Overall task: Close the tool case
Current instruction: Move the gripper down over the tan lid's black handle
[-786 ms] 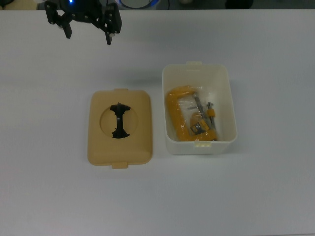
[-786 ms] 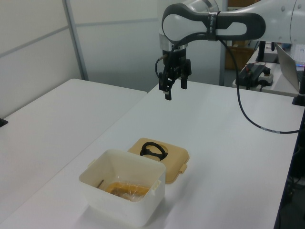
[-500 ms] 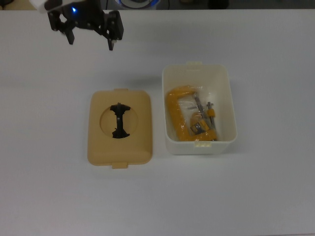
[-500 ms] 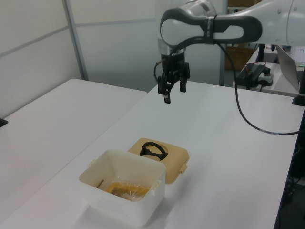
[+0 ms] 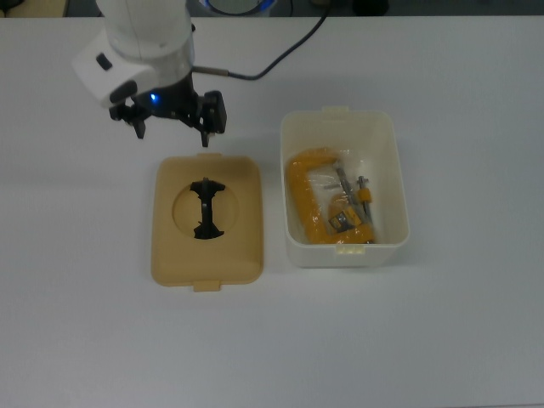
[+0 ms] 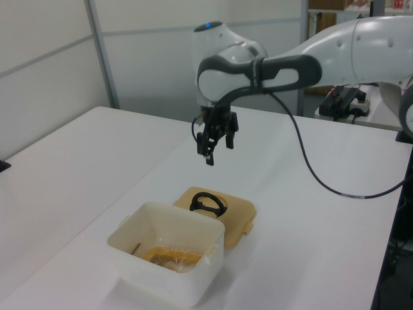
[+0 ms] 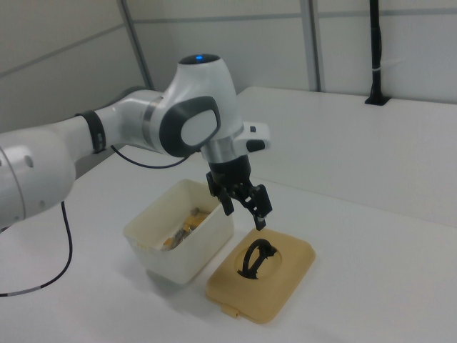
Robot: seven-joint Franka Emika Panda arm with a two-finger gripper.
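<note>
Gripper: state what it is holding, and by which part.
Nothing. The black two-finger gripper hangs open and empty above the table, clear of the tan plastic lid and its black handle.

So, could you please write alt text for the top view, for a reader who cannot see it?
An open gripper hangs just past the far edge of a tan lid, which lies flat on a white table. To the top view's right of the lid, an open white tub holds an orange clamp.
</note>
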